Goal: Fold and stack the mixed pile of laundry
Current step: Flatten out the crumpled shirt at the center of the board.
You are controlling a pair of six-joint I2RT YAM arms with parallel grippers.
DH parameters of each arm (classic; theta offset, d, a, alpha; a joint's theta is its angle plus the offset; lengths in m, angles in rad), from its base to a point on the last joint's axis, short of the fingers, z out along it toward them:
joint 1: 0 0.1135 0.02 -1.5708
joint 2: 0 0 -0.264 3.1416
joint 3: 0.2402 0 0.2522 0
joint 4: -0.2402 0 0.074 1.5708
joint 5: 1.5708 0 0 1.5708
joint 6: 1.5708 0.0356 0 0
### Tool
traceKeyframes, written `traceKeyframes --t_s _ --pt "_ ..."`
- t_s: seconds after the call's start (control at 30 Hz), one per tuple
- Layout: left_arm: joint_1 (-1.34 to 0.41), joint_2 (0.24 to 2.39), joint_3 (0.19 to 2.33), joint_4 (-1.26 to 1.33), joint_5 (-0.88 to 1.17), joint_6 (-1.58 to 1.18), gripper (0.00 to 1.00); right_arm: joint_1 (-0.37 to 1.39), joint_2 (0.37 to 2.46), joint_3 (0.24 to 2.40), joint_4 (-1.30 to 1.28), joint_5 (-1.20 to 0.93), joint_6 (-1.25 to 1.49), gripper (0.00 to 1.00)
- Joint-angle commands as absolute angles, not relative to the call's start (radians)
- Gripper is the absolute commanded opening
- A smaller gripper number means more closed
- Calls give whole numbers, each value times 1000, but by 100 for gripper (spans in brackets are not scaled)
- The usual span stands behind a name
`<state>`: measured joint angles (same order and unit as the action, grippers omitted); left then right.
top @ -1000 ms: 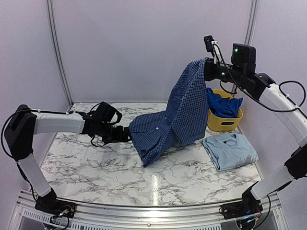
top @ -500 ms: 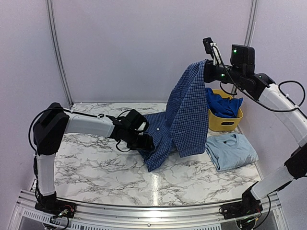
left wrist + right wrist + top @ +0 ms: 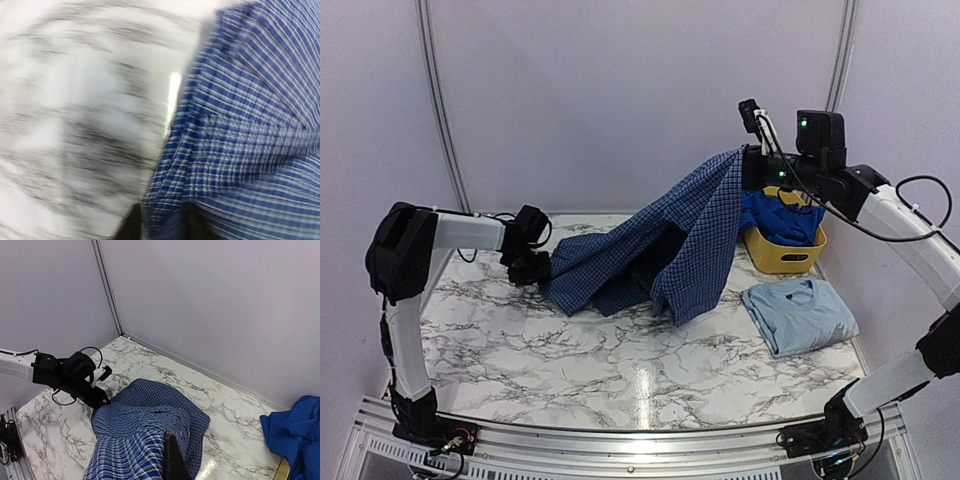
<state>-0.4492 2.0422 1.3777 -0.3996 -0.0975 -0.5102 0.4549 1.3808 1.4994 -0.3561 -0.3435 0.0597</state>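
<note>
Marble table (image 3: pixel 620 370): left gripper (image 3: pixel 544 269) is letting go of the low edge of the checked shirt (image 3: pixel 650 250), having dragged it further left than half a second ago, so the cloth is spreading out. Right gripper (image 3: pixel 752 160) is pinching the shirt's top corner, clenched tight, high beside the yellow basket (image 3: pixel 785 258). Sky-blue T-shirt (image 3: pixel 798 312) is lying folded far right.

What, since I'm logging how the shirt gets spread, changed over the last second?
The left claw reached the low edge of the checked shirt, closed on it and pulled it leftward, stretching it out. The right claw stayed shut on the raised end. The folded T-shirt, the yellow basket and its royal-blue piece stayed put.
</note>
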Motion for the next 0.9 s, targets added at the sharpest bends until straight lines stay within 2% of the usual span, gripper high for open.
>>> traceKeyframes --t_s 0.0,0.03,0.1,0.2,0.37,0.47,0.63,0.87 --pt "-402 1869 1280 -426 -145 -438 71 443 1368 1490 -287 -371 110 0" --pt "-402 1814 1249 -398 -117 -420 76 443 1373 1486 -278 -384 122 0" --pt "-408 1714 1184 -352 -53 -405 79 443 1384 1465 -250 -415 156 0" --pt "-465 1581 1072 -301 -5 -374 78 443 1399 1414 -216 -444 195 0" --pt "-675 1449 905 -252 -23 -302 75 442 1425 1357 -213 -472 218 0" --pt "-758 1464 844 -205 -45 -314 69 443 1424 1340 -213 -469 217 0" --pt "-861 1549 840 -144 -206 -252 62 443 1432 1338 -225 -468 203 0" --pt "-960 1661 894 -126 -321 -23 54 443 1447 1336 -232 -465 184 0"
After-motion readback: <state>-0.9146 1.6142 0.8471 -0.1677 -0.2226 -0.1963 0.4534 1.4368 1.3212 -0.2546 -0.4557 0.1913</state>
